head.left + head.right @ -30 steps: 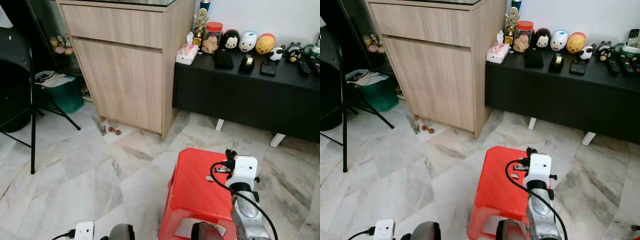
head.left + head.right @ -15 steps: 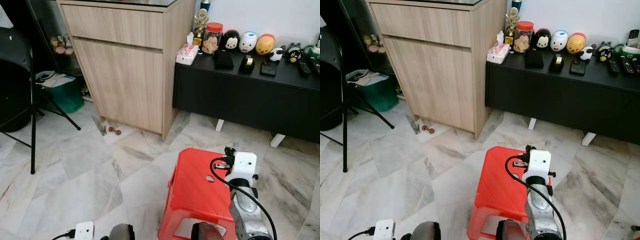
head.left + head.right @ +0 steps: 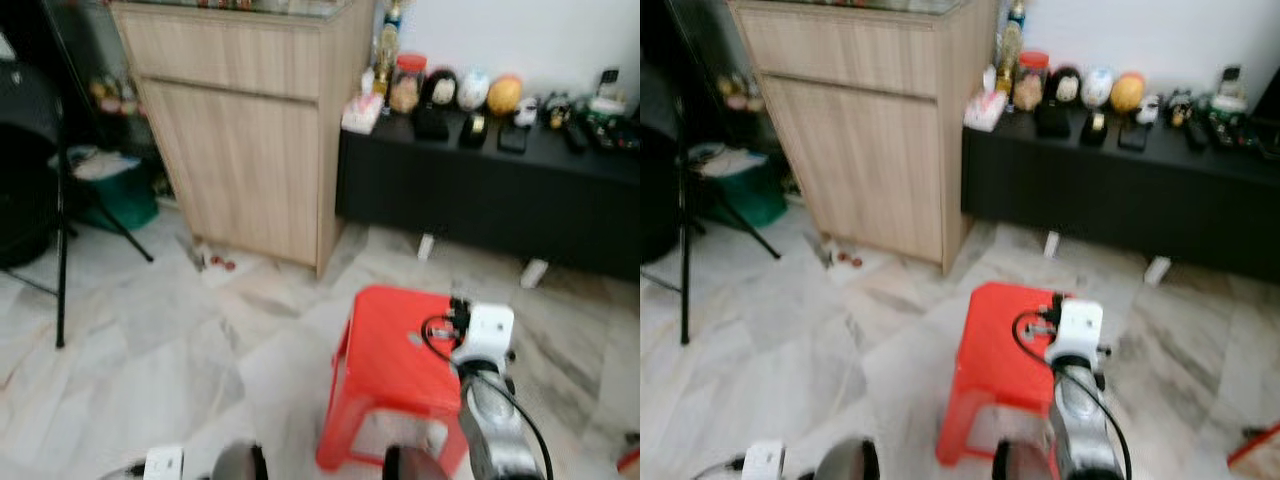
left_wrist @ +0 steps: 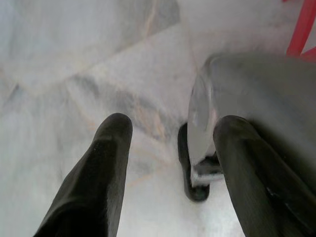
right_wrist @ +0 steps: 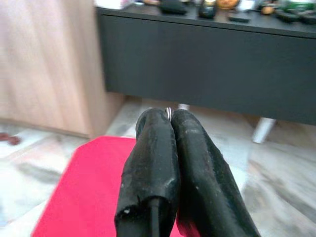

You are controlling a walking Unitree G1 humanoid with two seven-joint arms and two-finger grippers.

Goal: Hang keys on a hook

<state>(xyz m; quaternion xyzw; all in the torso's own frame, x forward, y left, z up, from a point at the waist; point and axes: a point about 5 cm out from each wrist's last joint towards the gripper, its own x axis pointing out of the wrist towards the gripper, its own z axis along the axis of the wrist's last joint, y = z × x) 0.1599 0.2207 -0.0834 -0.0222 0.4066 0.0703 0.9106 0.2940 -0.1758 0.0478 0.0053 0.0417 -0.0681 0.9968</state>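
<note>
Blurred head views; several items cut off or unidentifiable.

Both eye views are motion-blurred, so the small figurines and jars (image 3: 455,92) on the long black counter (image 3: 490,190) cannot be told apart. The right tool (image 5: 169,118) has its black fingers pressed together around a tiny silver glint (image 5: 169,112), too small to identify. The red plastic stool (image 4: 298,29) is cut by the picture's edge in the left wrist view. The black folding chair (image 3: 25,180) is cropped at the frame's edge.
</note>
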